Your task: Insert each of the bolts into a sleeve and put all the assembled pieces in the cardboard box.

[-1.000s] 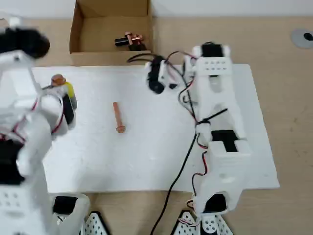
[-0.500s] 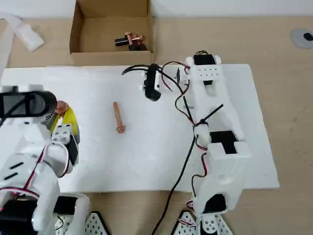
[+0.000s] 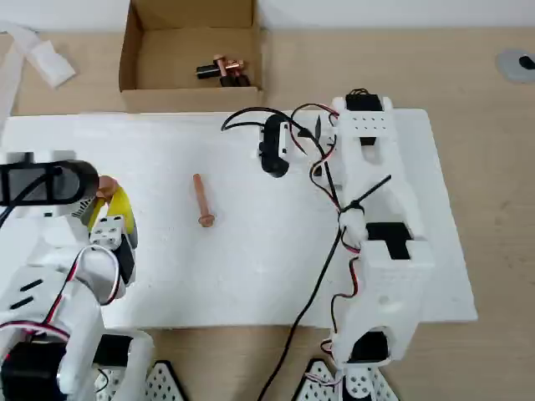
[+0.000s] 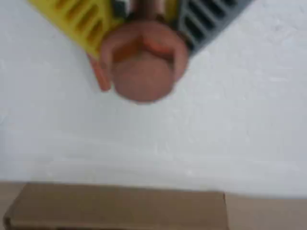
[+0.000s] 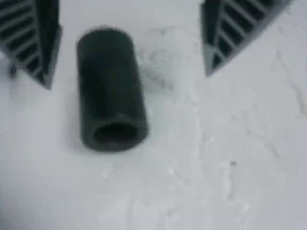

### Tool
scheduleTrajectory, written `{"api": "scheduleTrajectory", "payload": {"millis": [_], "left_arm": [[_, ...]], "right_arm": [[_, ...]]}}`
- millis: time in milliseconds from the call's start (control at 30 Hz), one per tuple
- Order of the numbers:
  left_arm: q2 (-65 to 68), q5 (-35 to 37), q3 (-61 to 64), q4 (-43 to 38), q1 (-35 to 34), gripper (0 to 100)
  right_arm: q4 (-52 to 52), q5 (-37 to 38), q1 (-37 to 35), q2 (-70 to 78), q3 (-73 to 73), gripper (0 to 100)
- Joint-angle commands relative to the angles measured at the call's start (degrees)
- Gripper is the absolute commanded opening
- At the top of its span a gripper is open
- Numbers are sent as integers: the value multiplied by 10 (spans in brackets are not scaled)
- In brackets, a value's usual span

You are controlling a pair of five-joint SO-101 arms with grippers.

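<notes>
My left gripper (image 3: 113, 196) is shut on a copper bolt (image 3: 105, 185) above the left edge of the white mat. In the left wrist view the bolt's round head (image 4: 141, 67) sits between a yellow finger (image 4: 79, 19) and a grey one (image 4: 211, 21). A second copper bolt (image 3: 201, 199) lies loose on the mat, left of centre. My right gripper (image 5: 129, 74) is open low over the mat with a black sleeve (image 5: 111, 110) lying on its side between its fingers (image 5: 41, 43), untouched. The cardboard box (image 3: 127, 58) at the back holds assembled pieces (image 3: 221, 69).
The white foam mat (image 3: 251, 267) covers most of the table. Black and red cables (image 3: 322, 242) trail along the right arm. A grey disc (image 3: 517, 63) lies at the back right and a white strip (image 3: 42, 54) at the back left.
The left arm has drawn back toward the near side with the bolt still in its gripper. The right gripper has shifted slightly to the right at the mat's back.
</notes>
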Motion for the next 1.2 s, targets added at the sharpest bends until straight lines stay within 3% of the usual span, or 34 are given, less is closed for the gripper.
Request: {"api": "scheduleTrajectory", "payload": {"millis": [0,300,500,733,900,1033,1167], "left_arm": [[-6,-4,11,-11,2,6],[-7,-33,15,-11,2,6],[-7,-33,10,-11,2,6],[-7,-33,10,-11,1,6],[-7,-33,-3,-11,1,6],[-7,-33,-36,-12,1,6],[-7,-33,-52,-15,1,6]], "right_arm": [[8,5,7,30,-52,239],[54,5,5,159,-157,232],[129,2,4,200,-237,17],[149,-6,7,209,-270,10],[162,-60,7,207,-307,10],[229,-111,5,175,-379,10],[235,-208,4,87,-390,11]]}}
